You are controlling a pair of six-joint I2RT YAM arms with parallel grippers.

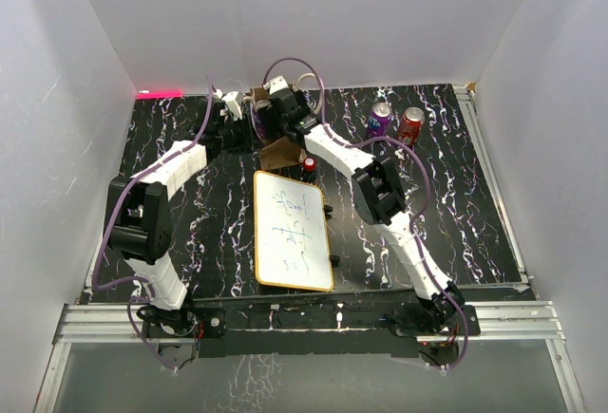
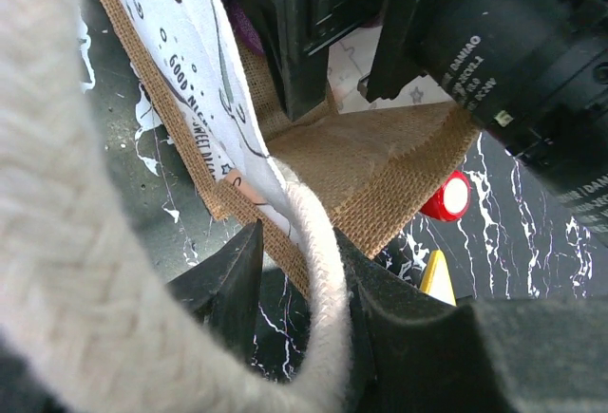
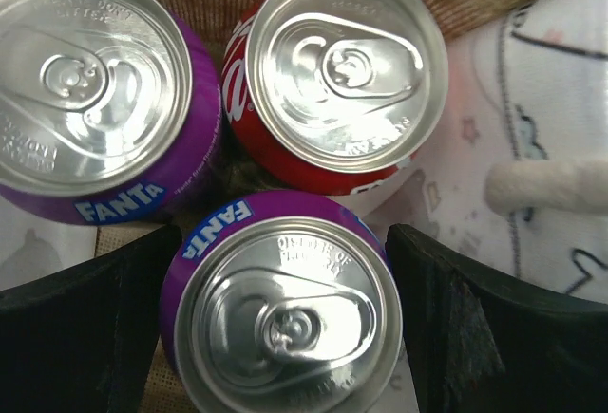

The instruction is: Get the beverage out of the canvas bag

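The canvas bag stands at the back middle of the table, and both grippers are at it. In the left wrist view the bag's burlap and printed white lining show. My left gripper has a cream handle running between its jaws. The handle lies against one finger, with a gap to the other. My right gripper is inside the bag, open. Its fingers flank a purple Fanta can. A second purple Fanta can and a red can stand behind it. The other handle lies at the right.
A purple can and a red can stand on the table right of the bag. A yellow-framed whiteboard lies in front of the bag, with a red-capped dark bottle by its far edge. White walls enclose the table.
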